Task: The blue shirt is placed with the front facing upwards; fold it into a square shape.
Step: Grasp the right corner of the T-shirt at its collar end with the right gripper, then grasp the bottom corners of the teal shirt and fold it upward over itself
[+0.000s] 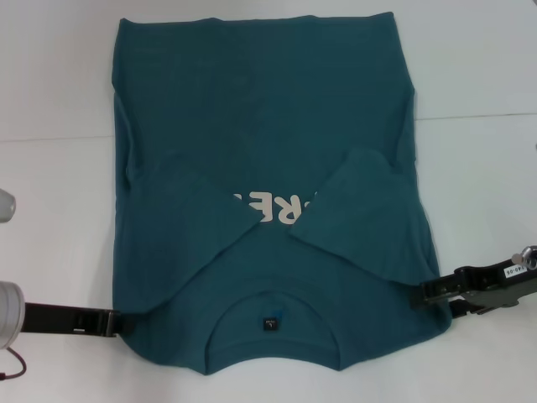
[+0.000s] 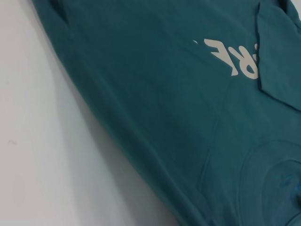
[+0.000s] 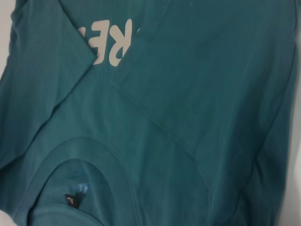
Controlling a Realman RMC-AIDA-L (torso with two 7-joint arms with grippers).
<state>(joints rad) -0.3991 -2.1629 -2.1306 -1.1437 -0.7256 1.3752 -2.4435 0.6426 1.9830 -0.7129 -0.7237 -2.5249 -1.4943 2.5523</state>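
blue shirt (image 1: 268,109) flat on white table (image 1: 59,210), sleeves folded in | left pincer (image 1: 113,322), right pincer (image 1: 426,294) at shoulder edges; grip state unclear

From the head we look forward and down on the whole white counter (image 1: 50,210), with the blue shirt (image 1: 268,126) spread full in view and both arms at the near edge. Our left wrist camera sits close over the shirt's left side, taking in bare counter (image 2: 37,141) beside it. Our right wrist camera hangs nearer still, filled by cloth. All three share the cream print (image 1: 273,208) (image 2: 235,59) (image 3: 110,42); head and right wrist share the collar tag (image 1: 269,322) (image 3: 70,200).
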